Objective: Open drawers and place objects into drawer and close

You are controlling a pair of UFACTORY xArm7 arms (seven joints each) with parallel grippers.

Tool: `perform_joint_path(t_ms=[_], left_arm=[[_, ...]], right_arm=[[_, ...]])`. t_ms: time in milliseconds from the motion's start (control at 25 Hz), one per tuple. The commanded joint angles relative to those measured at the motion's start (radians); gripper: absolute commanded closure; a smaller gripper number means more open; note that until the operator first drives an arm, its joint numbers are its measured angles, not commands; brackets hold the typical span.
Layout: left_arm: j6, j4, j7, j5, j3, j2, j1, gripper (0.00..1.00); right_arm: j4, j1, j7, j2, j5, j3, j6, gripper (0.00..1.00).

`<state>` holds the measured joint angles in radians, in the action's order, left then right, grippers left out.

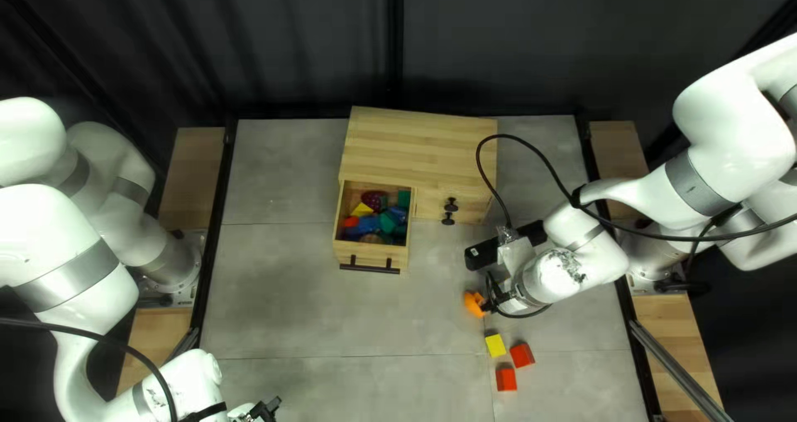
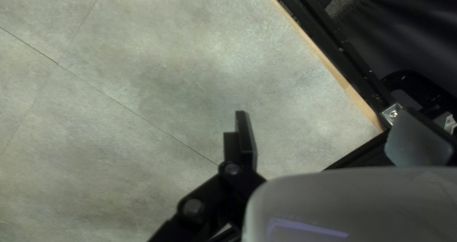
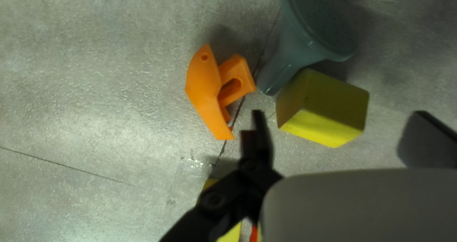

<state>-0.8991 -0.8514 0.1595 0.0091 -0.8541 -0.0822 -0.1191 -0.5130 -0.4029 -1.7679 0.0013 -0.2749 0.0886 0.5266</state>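
Note:
At the bottom of the top left view is my left gripper (image 1: 267,409); in the left wrist view the left gripper (image 2: 331,133) is open over bare table. My right gripper (image 1: 490,307) is low beside an orange piece (image 1: 472,303). The right wrist view shows the right gripper (image 3: 340,128) open, with a yellow block (image 3: 323,106) in the gap, not clasped. Just ahead lie the orange piece (image 3: 207,94) and a grey-green funnel-like object (image 3: 304,37). A wooden cabinet (image 1: 415,144) has its left drawer (image 1: 339,241) pulled out, full of colored pieces.
Toward the near edge sit a yellow block (image 1: 495,345) and two red blocks (image 1: 521,355) (image 1: 506,379). Black knobs (image 1: 449,210) are on the cabinet's front, right of the drawer. The right arm's cable (image 1: 544,171) loops near the cabinet's right side.

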Motion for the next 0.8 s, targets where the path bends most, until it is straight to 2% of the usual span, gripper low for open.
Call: perform_joint_path(t_ms=[40,280,520,640,800], left_arm=[[0.0,0.0,0.0,0.0,0.0,0.0,0.0,0.0],[0.0,0.0,0.0,0.0,0.0,0.0,0.0,0.0],[0.0,0.0,0.0,0.0,0.0,0.0,0.0,0.0],[0.0,0.0,0.0,0.0,0.0,0.0,0.0,0.0],[0.0,0.0,0.0,0.0,0.0,0.0,0.0,0.0]], right_arm=[[-0.018,-0.007,-0.012,-0.025,-0.016,-0.008,0.047,0.97],[-0.072,-0.017,-0.003,-0.087,-0.062,-0.029,0.172,0.97],[-0.267,-0.023,0.14,-0.131,-0.225,-0.072,0.431,0.98],[-0.345,-0.013,0.259,-0.139,-0.31,-0.067,0.484,0.98],[-0.452,0.012,0.437,-0.116,-0.406,-0.038,0.469,0.98]])
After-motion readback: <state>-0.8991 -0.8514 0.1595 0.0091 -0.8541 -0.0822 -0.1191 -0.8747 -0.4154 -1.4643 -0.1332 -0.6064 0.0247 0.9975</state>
